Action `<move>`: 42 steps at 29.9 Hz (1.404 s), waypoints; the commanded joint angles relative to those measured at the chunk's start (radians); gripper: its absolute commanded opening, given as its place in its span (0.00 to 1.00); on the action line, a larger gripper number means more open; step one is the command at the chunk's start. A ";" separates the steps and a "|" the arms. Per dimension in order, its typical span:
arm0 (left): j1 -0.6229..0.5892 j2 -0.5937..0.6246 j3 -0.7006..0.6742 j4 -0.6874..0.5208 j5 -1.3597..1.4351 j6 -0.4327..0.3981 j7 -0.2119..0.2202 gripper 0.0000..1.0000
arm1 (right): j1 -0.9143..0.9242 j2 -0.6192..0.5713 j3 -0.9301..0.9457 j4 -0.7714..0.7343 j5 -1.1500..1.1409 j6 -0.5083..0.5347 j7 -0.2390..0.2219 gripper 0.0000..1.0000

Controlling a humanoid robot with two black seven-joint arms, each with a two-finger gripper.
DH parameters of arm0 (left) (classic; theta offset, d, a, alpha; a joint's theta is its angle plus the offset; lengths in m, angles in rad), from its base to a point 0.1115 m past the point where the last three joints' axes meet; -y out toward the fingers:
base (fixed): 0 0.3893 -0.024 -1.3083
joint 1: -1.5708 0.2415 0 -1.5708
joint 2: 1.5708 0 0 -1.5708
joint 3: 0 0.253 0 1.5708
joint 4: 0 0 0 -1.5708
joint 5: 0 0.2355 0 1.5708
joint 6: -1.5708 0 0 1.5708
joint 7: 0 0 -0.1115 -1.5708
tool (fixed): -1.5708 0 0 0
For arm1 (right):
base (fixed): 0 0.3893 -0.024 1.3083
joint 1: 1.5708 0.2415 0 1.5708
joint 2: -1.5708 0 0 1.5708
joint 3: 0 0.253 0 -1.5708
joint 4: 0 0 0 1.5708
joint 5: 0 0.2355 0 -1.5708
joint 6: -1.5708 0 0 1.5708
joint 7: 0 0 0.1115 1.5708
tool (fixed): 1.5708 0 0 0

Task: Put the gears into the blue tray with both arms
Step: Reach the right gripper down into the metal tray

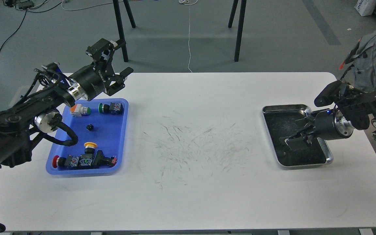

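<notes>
The blue tray (121,137) sits at the table's left and holds several push-button switches. One small black gear (90,126) lies loose on its floor, near the middle. My left gripper (122,80) hangs open and empty above the tray's back right corner, well clear of the gear. At the right, my right gripper (290,142) points down into the silver tray (327,152), its tips still well above the dark floor. The fingers blend into the dark tray, so their gap is unreadable, and whatever lies under them is hidden.
The switches lie in two groups: two green-capped ones (111,108) at the back, and red- and yellow-capped ones (86,160) along the front. The scuffed white table (191,143) stretches between the trays. Black stand legs (238,32) rise beyond the far edge.
</notes>
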 commanded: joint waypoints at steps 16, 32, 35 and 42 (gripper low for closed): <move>0.017 0.003 -0.005 0.002 -0.003 0.000 0.000 1.00 | -0.069 0.127 -0.026 -0.146 -0.062 -0.010 0.000 0.86; 0.026 0.001 -0.005 0.002 -0.003 0.000 0.000 1.00 | -0.100 0.167 -0.025 -0.227 -0.062 -0.014 0.000 0.64; 0.034 0.000 -0.005 0.002 -0.002 0.000 0.000 1.00 | -0.100 0.173 -0.026 -0.227 -0.062 -0.014 0.000 0.55; 0.035 -0.002 -0.005 0.000 -0.002 0.000 0.000 1.00 | -0.101 0.173 -0.028 -0.229 -0.062 -0.024 0.000 0.41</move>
